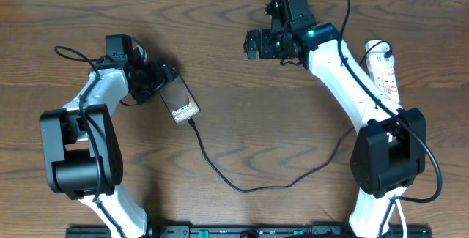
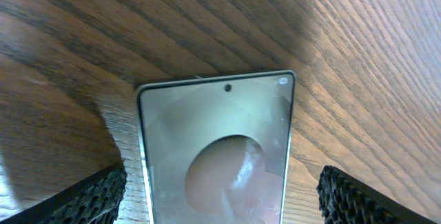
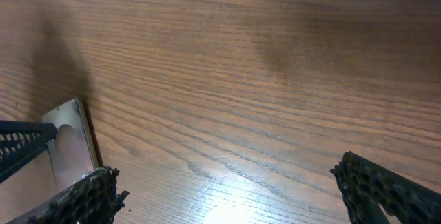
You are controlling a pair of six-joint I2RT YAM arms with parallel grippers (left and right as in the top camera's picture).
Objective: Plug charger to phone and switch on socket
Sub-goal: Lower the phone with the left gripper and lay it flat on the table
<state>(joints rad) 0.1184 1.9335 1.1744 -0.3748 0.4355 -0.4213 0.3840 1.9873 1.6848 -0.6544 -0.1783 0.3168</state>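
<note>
Left tool [image 2: 220,195] spread apart, phone [image 2: 217,134] lying flat between its fingers [image 2: 96,198], right tool [image 3: 224,177] also apart

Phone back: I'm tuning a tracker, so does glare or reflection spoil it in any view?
Left wrist: the phone shows a round brownish disc, not a reflection, edges sharp; overhead: lettering legible, no glare; right wrist: only its corner shows, glare sits on the table.
</note>
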